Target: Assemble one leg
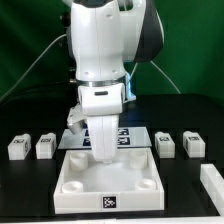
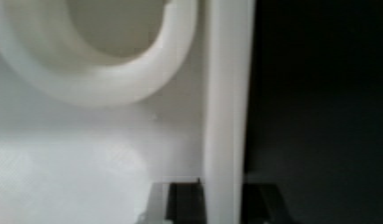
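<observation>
Exterior view: four legs lying flat

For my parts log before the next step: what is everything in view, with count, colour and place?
legs: four, white, tagged; two at the exterior view's left, two at its right
panel: one, white, round corner sockets; front centre
marker board: one, white, black tags; behind the panel, partly hidden
white block: one; the exterior view's right edge, cut off
table: one, black
backdrop: green, behind
arm: one, white; centre
gripper: one; low over the panel, open or shut unclear
</observation>
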### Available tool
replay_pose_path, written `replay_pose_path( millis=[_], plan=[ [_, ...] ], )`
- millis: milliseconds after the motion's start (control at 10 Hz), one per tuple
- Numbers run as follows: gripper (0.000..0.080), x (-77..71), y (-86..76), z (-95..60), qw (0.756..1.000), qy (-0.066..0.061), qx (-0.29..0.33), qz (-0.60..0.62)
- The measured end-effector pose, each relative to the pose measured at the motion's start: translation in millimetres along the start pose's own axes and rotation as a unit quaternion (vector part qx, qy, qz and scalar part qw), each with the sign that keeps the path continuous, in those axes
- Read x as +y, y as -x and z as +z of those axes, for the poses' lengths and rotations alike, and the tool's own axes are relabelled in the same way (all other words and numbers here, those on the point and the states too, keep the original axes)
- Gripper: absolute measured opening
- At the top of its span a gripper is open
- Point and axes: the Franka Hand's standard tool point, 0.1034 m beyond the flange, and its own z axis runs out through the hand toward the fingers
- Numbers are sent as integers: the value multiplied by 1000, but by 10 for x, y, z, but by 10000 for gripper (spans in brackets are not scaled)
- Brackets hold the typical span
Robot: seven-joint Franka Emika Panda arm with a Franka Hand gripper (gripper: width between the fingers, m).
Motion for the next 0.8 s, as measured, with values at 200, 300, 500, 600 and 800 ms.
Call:
replay_pose_path(
  millis=[200, 300, 500, 600, 800],
  plan=[
    [54, 12, 0, -4, 1000, 1, 0, 0],
    [54, 104, -20, -36, 1000, 4, 0, -2],
    [54, 305, -264, -80, 1000, 12, 7, -2],
    [54, 407, -407, -77, 1000, 18, 13, -1],
    [54, 632, -580, -45, 999, 21, 23, -6]
  ],
)
